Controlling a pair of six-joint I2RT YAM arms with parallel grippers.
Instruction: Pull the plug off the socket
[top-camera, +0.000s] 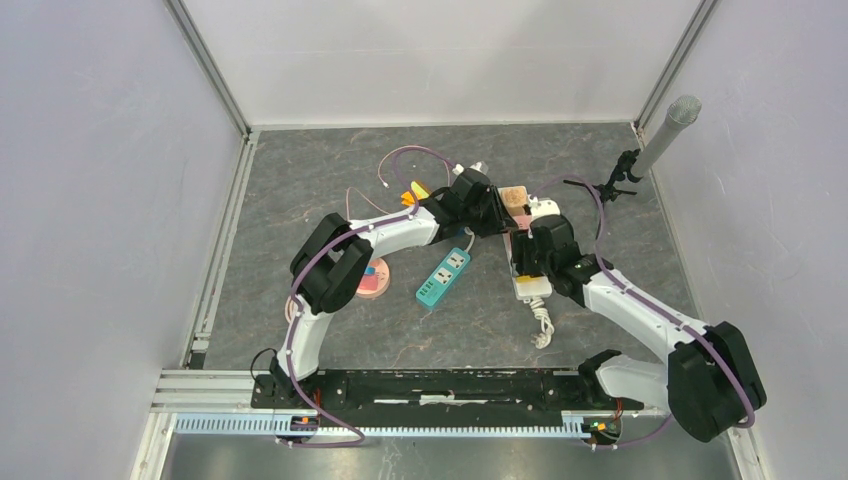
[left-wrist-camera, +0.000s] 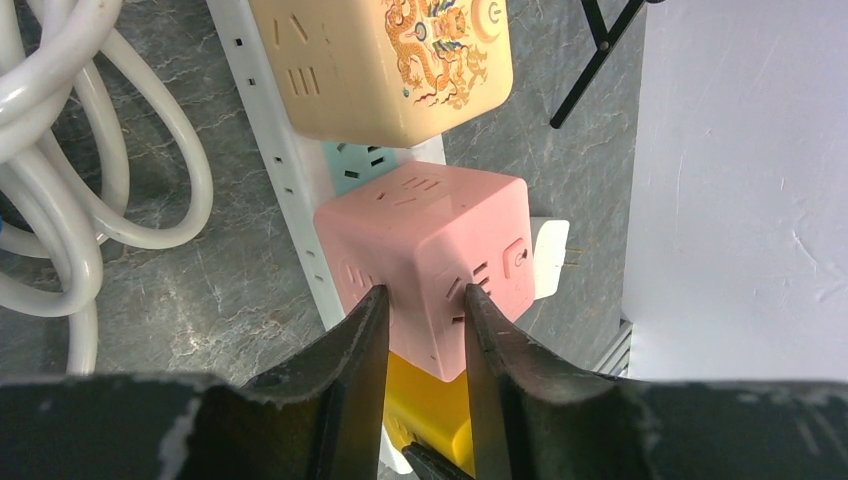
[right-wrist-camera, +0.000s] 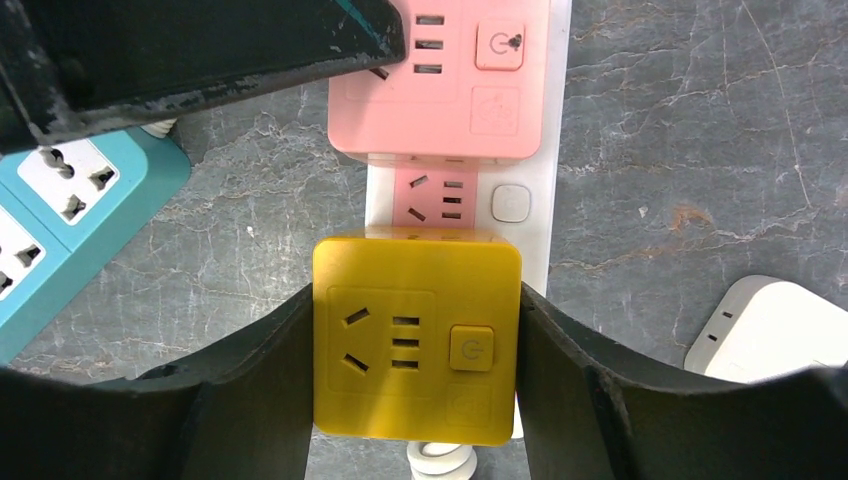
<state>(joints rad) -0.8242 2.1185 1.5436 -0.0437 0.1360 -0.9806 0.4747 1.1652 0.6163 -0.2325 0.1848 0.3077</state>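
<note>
Top view: left gripper (top-camera: 480, 212) and right gripper (top-camera: 535, 258) converge at frame centre over the white socket strip (top-camera: 533, 290), elbows bent.
Left wrist view: narrow jaws at the pink cube (left-wrist-camera: 425, 240); I cannot tell if it grips.
Right wrist view: right jaws clamp the yellow plug (right-wrist-camera: 416, 335), lower centre. I should pull it straight off, with the strip pinned.

We see three cube plugs standing upright in a row, seated on the white power strip (left-wrist-camera: 285, 165): a dragon-printed beige cube plug (left-wrist-camera: 385, 65) at one end, the pink cube plug (left-wrist-camera: 420, 240) mid-strip, and the yellow cube plug (right-wrist-camera: 415, 335) nearest its cord.
</note>
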